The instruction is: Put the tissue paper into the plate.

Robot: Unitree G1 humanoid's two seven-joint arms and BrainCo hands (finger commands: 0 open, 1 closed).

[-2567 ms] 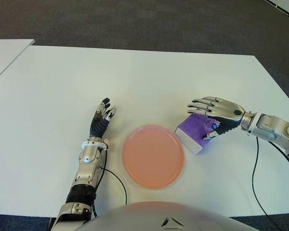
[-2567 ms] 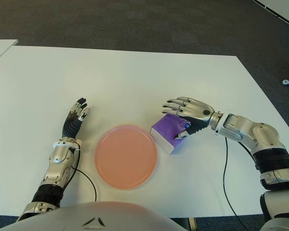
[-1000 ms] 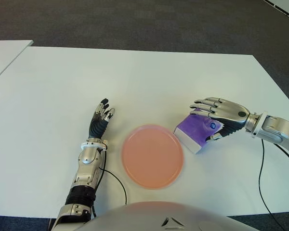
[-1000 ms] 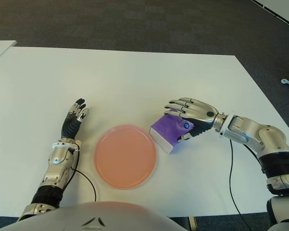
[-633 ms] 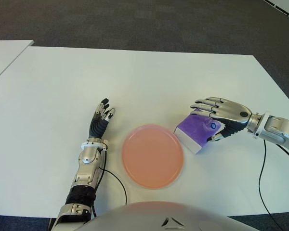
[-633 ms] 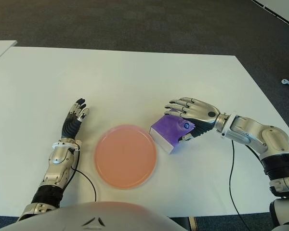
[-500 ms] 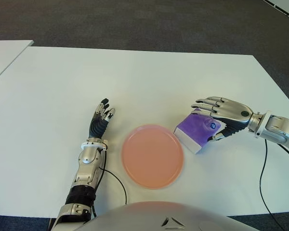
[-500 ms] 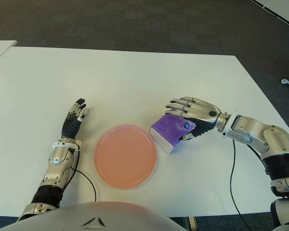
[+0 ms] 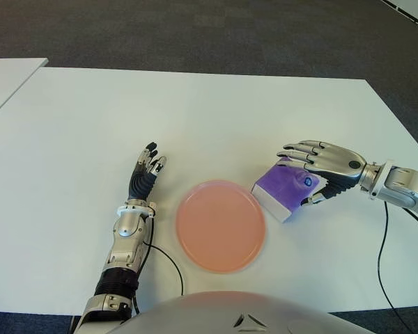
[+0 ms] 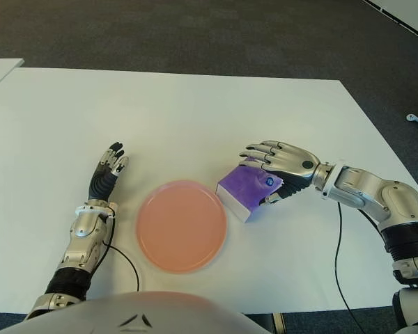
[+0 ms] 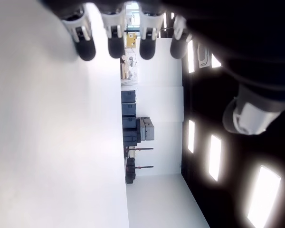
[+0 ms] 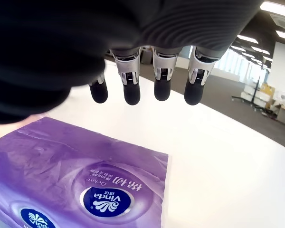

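Right hand poised over the tissue pack, plate just to its left

The right hand hovers above the purple tissue paper, fingers spread and gripping nothing. The pack lies on the surface, long axis slanting near-left to far-right, just beside the pink plate. The left hand shows idle left of the plate, open.

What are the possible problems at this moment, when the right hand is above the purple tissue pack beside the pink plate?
1. The right hand hovers open over the purple soft-plastic tissue pack without gripping it; closing on the slick wrapper might let it slip.
2. The pack lies right beside the round pink plate; a push could knock the plate across the white table.
The left hand shows open, left of the plate.
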